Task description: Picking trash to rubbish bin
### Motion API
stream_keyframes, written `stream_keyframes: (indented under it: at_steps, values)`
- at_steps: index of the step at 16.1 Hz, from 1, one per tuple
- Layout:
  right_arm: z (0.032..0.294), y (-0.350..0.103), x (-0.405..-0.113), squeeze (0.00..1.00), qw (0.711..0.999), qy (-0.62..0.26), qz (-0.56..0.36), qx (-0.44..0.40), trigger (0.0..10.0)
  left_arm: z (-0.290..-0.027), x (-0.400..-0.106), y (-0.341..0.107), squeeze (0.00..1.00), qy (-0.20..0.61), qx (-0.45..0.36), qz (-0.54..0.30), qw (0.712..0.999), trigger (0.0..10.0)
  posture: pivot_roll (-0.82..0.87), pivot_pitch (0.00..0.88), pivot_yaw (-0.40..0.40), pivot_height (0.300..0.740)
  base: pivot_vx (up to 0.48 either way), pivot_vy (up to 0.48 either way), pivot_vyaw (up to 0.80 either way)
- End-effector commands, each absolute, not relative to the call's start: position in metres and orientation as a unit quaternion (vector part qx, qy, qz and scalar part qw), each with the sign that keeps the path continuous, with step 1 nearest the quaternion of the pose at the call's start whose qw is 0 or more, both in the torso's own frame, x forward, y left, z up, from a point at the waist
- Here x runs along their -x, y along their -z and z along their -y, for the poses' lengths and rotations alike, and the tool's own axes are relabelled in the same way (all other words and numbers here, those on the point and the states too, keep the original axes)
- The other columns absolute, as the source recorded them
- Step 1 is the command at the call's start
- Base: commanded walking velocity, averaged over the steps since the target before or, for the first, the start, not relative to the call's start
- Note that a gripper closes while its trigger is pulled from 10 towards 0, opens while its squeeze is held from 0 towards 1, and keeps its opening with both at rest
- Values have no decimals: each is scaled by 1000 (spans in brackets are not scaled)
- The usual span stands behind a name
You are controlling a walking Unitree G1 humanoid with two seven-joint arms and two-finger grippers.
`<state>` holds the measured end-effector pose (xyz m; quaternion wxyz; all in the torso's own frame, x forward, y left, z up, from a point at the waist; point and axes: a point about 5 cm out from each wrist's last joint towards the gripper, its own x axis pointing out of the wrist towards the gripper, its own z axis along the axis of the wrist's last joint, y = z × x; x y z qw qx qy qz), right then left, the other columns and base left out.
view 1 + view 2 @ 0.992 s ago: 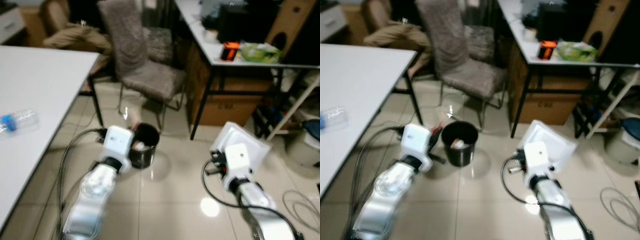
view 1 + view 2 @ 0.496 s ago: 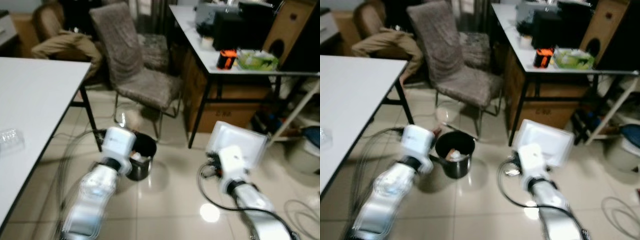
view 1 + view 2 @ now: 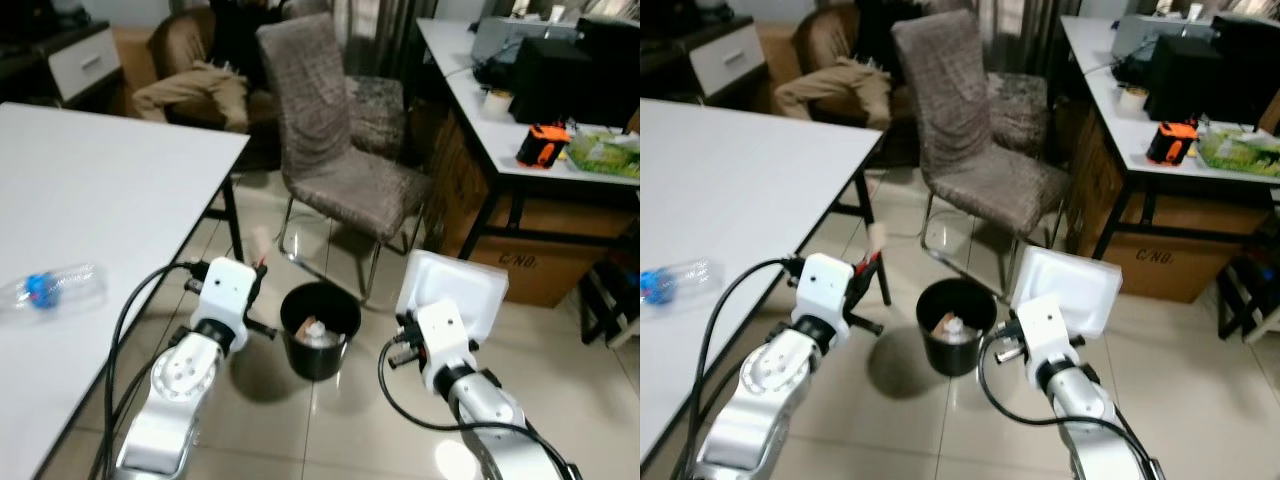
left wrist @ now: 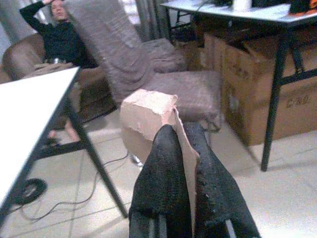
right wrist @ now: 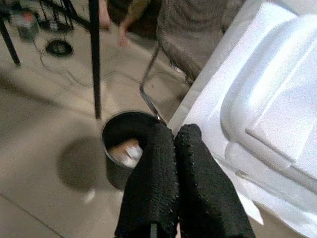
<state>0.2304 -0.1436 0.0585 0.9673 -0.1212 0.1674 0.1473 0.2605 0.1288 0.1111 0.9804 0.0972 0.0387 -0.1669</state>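
— That white foam tray (image 3: 1065, 288) is the biggest piece; the right gripper (image 5: 174, 148) has its fingers clenched on the tray's edge, just right of the black bin (image 3: 956, 325).

— And the left gripper (image 4: 179, 144)?

— Clamped on a scrap of cardboard (image 4: 147, 110), left of the bin. Both flank it; the tray's rim already nearly overhangs it.

— A plastic bottle (image 3: 53, 291) lies on the white table (image 3: 100, 180).

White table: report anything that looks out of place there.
A clear plastic bottle with a blue label lies on its side on the white table, near its edge. It looks like litter not yet taken to the black bin.
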Motion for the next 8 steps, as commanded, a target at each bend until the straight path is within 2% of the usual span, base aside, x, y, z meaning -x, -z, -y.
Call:
stream_keyframes:
  at_steps: [1, 8]
  values:
    - [145, -60, -232, 0, 967, -146, -161, 132, 10000, -129, -260, -113, 0, 173, -105, -36, 979, 10000, -177, 0, -39, 740, 360, 0, 0]
    - [147, -55, -230, 0, 969, -137, -171, 113, 10000, -125, -259, -112, 0, 189, -110, -36, 975, 10000, -179, 0, -27, 740, 354, 0, 0]
